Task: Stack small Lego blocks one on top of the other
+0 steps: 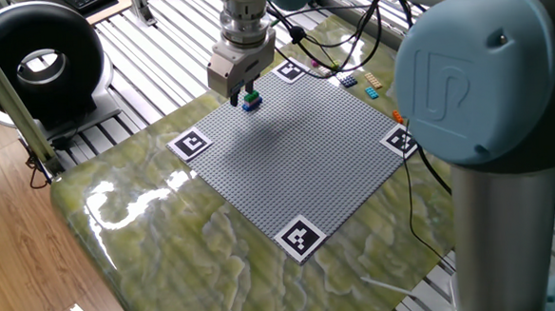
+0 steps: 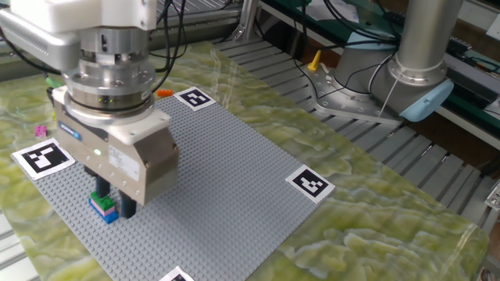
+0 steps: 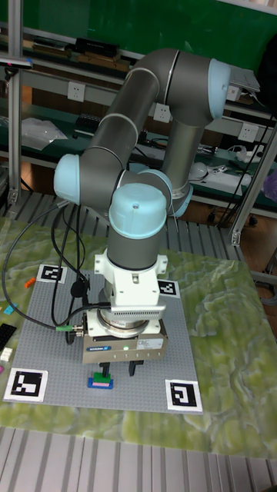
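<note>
A short stack of small Lego blocks (image 2: 104, 208) stands on the grey baseplate (image 2: 219, 172) near its corner, green on top with pink and blue beneath. The same stack (image 1: 251, 102) (image 3: 99, 379) appears in the two remaining views. My gripper (image 2: 115, 199) hangs low right beside it, open, with nothing between its fingers. One finger (image 2: 101, 188) stands just behind the stack's top and hides part of the green block; whether they touch I cannot tell. The gripper (image 1: 240, 96) (image 3: 118, 370) points straight down.
Loose small blocks lie off the plate: dark blue (image 1: 350, 78), cyan (image 1: 372, 91), orange (image 1: 398, 118) (image 2: 164, 93), pink (image 2: 39, 130). Marker tags (image 2: 194, 98) (image 2: 309, 184) sit at the plate's corners. Cables run behind the plate (image 1: 347, 37).
</note>
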Tool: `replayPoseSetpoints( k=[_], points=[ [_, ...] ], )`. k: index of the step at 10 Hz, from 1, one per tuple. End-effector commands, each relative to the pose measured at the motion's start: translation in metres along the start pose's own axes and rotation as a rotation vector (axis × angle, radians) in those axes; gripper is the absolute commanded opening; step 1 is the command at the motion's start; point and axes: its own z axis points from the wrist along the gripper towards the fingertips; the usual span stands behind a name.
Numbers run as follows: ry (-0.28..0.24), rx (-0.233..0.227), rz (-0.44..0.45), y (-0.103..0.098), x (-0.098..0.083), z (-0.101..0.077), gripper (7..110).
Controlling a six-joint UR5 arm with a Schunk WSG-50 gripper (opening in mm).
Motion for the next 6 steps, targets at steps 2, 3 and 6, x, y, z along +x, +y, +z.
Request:
replayPoseSetpoints(
  k=[2, 3, 6],
  points=[
    [-0.003, 0.003, -0.004, -0.005, -0.0051, 0.0029, 44],
    [-0.004, -0.001, -0.006, -0.0056, -0.0063, 0.0044, 44],
    [0.018, 0.0, -0.01, -0.0074, -0.0013, 0.0059, 44]
  ],
)
